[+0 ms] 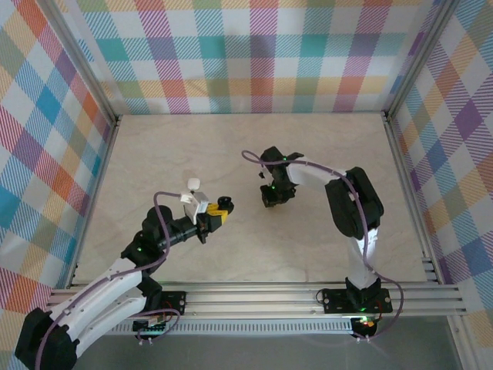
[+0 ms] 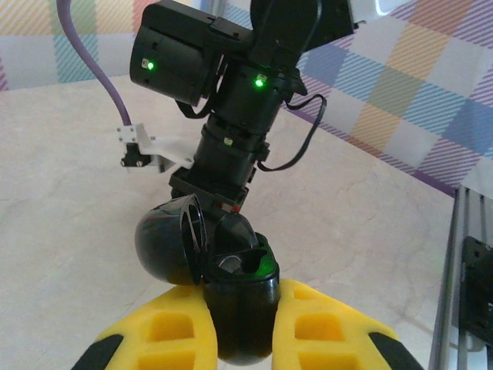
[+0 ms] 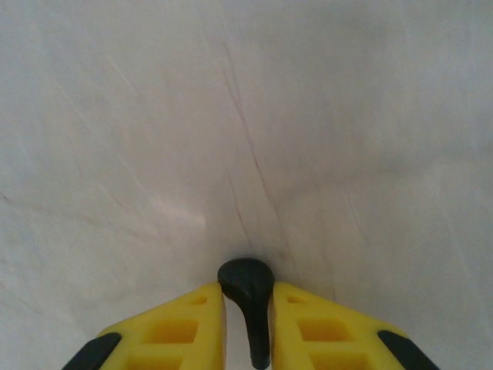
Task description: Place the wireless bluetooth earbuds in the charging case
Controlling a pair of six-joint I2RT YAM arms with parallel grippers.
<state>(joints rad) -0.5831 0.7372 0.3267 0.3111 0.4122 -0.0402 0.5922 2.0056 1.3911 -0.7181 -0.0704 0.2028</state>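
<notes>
My left gripper [image 2: 240, 297] is shut on a black charging case [image 2: 245, 324], held upright between the yellow fingers [image 2: 169, 331]. Its lid [image 2: 166, 245] hangs open to the left and the dark slots face up; I cannot tell if anything lies in them. From above, the case [image 1: 226, 202] is at mid-table. My right gripper [image 3: 248, 291] is opening around a black stemmed earbud [image 3: 246, 279], bulb forward and stem back between the pads, just above the bare tabletop. The right gripper [image 1: 271, 197] hangs right of the case, apart from it. White earbuds are out of view.
The right arm's wrist [image 2: 231, 116] stands directly behind the case in the left wrist view. A small white object [image 1: 192, 183] lies on the table beside the left wrist. Checked walls [image 1: 246, 54] enclose the beige table [image 1: 154, 146]; a metal rail [image 1: 262, 297] runs along the near edge.
</notes>
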